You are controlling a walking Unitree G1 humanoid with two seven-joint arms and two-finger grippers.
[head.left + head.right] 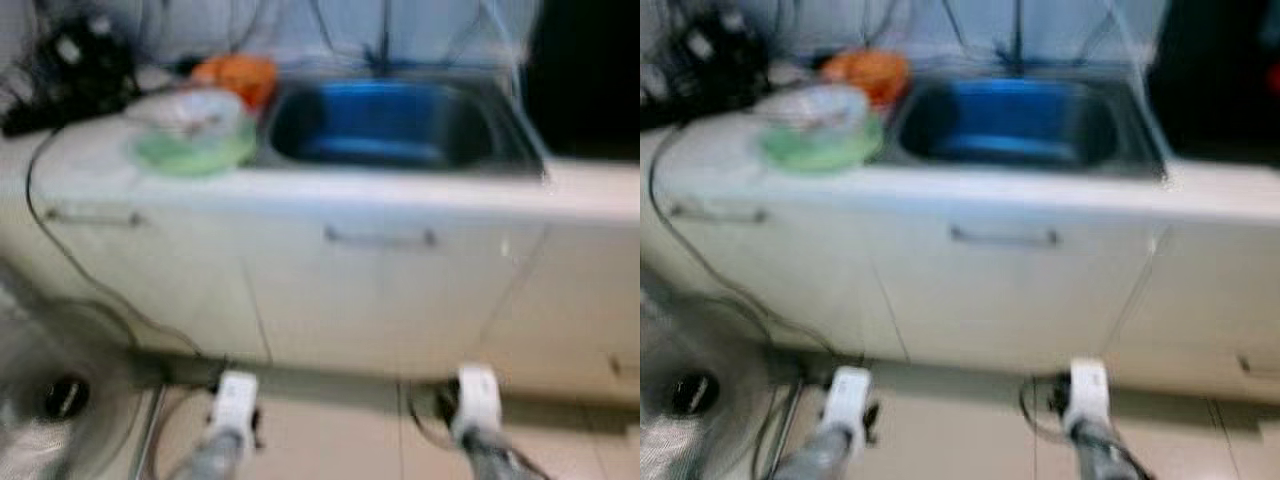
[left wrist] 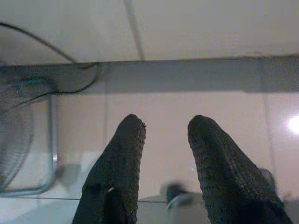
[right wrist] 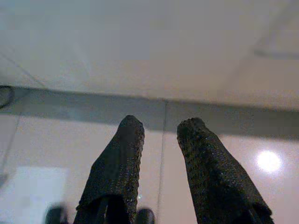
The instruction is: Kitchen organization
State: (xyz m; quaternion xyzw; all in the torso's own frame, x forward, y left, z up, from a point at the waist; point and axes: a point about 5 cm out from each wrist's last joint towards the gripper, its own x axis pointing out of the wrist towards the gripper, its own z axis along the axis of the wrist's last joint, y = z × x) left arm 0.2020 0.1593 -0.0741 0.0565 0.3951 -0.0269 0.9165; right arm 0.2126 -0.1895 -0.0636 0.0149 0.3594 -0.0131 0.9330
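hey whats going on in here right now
Nothing is being handled at this moment. The robot stands facing a white kitchen counter with a steel sink that looks blue inside. Left of the sink sits a stack of green and white plates or bowls, with something orange behind it; the blur hides more detail. Both arms hang low in front of the cabinet doors: the left gripper and the right gripper are open, empty and pointed at the tiled floor.

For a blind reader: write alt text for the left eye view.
A blurred white kitchen counter holds a steel sink with a blue basin, and stacked bowls to its left. Below, both arms hang low over the tiled floor, before closed cabinet doors.
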